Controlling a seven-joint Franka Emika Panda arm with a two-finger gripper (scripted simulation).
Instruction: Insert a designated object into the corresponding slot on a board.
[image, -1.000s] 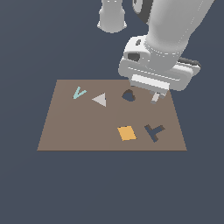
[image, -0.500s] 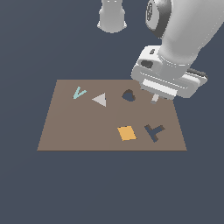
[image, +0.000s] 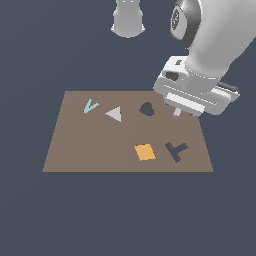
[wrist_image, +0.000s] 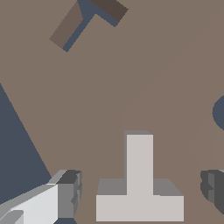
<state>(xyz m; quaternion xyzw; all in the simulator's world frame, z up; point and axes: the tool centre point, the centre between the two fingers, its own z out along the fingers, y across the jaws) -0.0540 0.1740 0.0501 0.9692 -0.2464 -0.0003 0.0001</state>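
Observation:
The designated object, a light grey T-shaped block, lies flat on the brown board between my fingers. My gripper is open, with a gap between each finger and the block. In the exterior view the gripper hangs low over the board near its far right corner, and the arm's hand hides most of the block. The slot, a dark navy tilted T-shaped cut-out, sits apart from the block, nearer the board's front edge.
A dark heart-shaped cut-out lies just to the exterior view's left of the gripper. An orange square, a light grey triangle and a teal V shape also rest on the board. The robot's base stands behind.
The arm's hand has shifted towards the exterior view's right and slightly down. The shapes on the board have stayed where they were.

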